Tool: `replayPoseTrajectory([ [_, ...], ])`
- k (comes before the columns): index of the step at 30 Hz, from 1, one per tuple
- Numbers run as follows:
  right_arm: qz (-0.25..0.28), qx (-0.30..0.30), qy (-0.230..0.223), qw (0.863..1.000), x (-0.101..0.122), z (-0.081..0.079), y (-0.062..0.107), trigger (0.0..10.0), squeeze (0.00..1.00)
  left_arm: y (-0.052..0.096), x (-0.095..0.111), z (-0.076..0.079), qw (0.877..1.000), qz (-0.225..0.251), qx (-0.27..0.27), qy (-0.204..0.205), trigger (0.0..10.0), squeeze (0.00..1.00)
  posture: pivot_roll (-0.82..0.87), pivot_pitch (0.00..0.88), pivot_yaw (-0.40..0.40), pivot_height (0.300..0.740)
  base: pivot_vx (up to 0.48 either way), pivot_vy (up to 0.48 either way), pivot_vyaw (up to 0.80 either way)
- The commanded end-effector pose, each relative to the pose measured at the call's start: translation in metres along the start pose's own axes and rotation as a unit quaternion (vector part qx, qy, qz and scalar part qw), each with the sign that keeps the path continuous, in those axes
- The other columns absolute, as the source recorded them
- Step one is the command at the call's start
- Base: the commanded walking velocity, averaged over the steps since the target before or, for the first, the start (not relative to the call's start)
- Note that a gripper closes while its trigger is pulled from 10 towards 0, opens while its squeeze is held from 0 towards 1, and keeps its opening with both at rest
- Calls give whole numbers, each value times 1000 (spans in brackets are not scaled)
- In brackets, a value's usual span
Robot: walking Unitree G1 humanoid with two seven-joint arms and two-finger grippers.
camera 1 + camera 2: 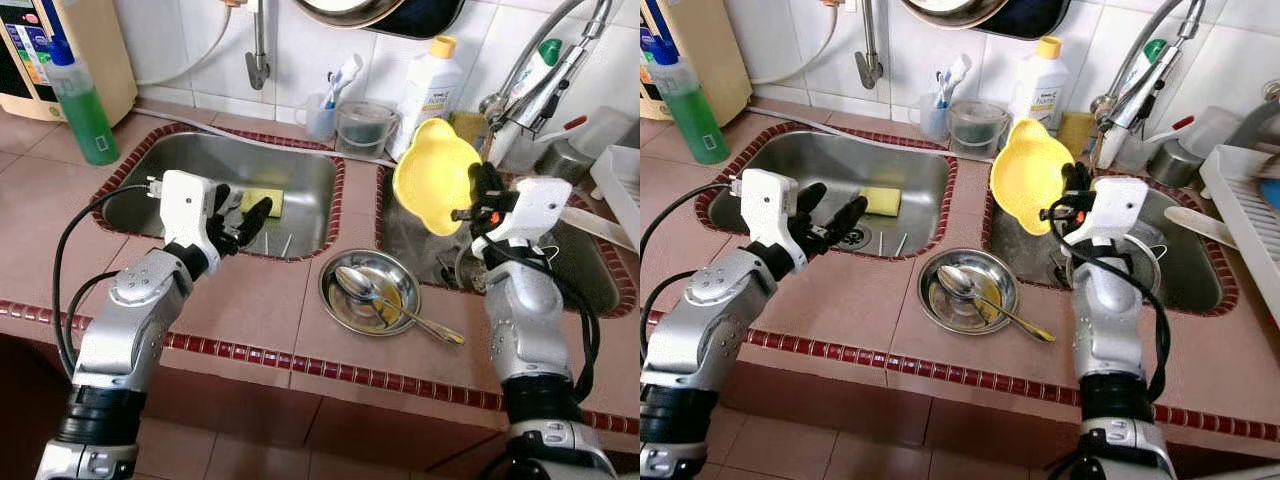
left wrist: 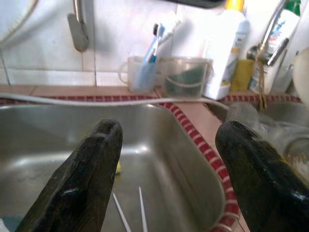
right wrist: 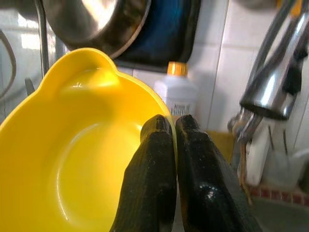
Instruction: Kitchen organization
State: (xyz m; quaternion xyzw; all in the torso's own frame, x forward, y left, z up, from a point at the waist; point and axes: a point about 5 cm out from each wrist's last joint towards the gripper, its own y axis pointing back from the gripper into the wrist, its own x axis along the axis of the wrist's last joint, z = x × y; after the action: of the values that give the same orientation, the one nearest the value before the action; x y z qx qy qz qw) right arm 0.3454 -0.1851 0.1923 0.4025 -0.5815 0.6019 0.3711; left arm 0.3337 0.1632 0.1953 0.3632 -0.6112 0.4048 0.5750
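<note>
Yellow bowl (image 1: 436, 176) hangs tilted above the right sink (image 1: 600, 270), its rim pinched in your right hand (image 1: 487, 190). Your left hand (image 1: 243, 218) hovers spread wide and empty over the left sink (image 1: 180, 160). Keep the pinch firm as you lower it, clear of the faucet (image 1: 530, 80).

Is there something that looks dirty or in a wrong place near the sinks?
The steel dish on the counter between the sinks holds a spoon and brownish residue. Two thin sticks lie loose in the left sink.

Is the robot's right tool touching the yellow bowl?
Touching. The right wrist view shows the right tool pinching the yellow bowl by its rim.
</note>
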Motion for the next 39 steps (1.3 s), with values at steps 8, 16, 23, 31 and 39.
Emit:
replayPoseTrajectory([
  [8, 22, -4, 19, 1000, 10, -10, 1, 10000, 0, -7, 2, 0, 1000, 13, -6, 0, 10000, 0, -100, 16, -56, 740, 0, 263, 0],
  [16, 20, -2, 23, 1000, 11, -14, 4, 10000, 0, -10, 2, 0, 1000, 16, -12, -4, 10000, 0, -100, 17, -59, 740, 0, 283, 0],
  [23, 17, -2, 26, 1000, 12, -14, 4, 10000, 0, -11, 2, 1, 1000, 17, -17, -6, 10000, 0, -99, 19, -60, 740, 0, 302, 0],
  [31, 14, 0, 25, 1000, 11, -17, 5, 10000, 0, -11, 2, 1, 1000, 15, -22, -9, 10000, 0, -95, 23, -58, 740, 0, 309, 0],
  [39, 12, 0, 25, 1000, 11, -18, 5, 10000, 0, -10, 3, 0, 999, 14, -27, -12, 10000, 0, -93, 27, -55, 740, 0, 311, 0],
])
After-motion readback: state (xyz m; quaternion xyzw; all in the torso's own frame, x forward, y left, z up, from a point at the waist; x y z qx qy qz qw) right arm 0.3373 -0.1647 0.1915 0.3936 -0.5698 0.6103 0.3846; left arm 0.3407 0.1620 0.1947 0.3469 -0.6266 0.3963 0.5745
